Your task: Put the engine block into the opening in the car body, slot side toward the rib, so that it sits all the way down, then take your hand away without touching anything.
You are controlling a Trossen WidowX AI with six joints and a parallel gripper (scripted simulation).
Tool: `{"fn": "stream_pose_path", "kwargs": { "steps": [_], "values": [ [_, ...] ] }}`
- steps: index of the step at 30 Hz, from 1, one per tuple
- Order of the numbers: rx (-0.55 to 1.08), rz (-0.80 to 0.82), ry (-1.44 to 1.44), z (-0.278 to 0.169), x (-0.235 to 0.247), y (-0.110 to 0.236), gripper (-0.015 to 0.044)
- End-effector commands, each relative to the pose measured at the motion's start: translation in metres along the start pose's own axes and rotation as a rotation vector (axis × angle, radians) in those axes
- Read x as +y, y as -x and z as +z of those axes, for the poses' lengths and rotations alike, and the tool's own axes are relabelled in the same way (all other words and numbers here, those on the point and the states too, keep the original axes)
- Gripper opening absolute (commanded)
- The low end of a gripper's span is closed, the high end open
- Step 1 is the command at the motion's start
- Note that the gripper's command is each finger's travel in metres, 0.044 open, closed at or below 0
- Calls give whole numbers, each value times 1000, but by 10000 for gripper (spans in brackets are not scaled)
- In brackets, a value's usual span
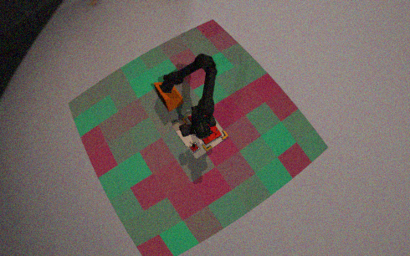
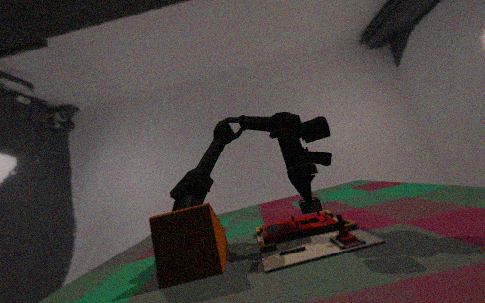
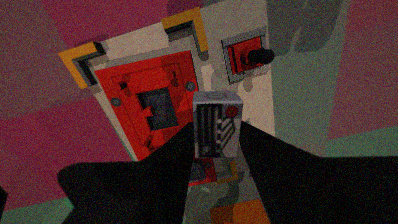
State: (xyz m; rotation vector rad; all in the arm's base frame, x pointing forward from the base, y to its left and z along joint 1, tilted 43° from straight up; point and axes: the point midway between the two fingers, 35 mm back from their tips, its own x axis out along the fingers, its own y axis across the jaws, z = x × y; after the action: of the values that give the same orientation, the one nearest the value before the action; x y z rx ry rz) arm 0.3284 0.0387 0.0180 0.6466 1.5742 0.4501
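Note:
The car body [image 1: 212,135] [image 2: 290,227] [image 3: 131,136] is red and lies on a white board. Its opening [image 3: 162,111] shows dark grey in the wrist view, with a small red rib [image 3: 148,111] jutting in from the left edge. My gripper [image 2: 310,199] [image 3: 215,126] is shut on the engine block [image 2: 310,205] [image 3: 230,130], a grey block with dark grooves, diagonal ribs and a red dot. The block hangs above the car body, and in the wrist view it appears right of the opening. Which face has the slot I cannot tell. The arm hides the block in the top view.
The white board [image 1: 185,135] [image 2: 276,261] [image 3: 259,110] has yellow corner brackets [image 3: 201,32] around the car body. Beside it stands a red piece [image 1: 193,147] [image 2: 347,240] [image 3: 254,44] with an upright black knob. An orange box [image 1: 171,99] [image 2: 186,248] stands near the arm's base.

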Motion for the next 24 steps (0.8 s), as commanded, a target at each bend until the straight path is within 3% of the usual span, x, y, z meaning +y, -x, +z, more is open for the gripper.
{"fn": "stream_pose_path", "kwargs": {
  "steps": [1,19,24],
  "values": [
    [5,12,28,-2,12,-5,0],
    [15,56,167,-11,59,-19,0],
    [15,56,169,-9,61,-19,131]
  ]
}}
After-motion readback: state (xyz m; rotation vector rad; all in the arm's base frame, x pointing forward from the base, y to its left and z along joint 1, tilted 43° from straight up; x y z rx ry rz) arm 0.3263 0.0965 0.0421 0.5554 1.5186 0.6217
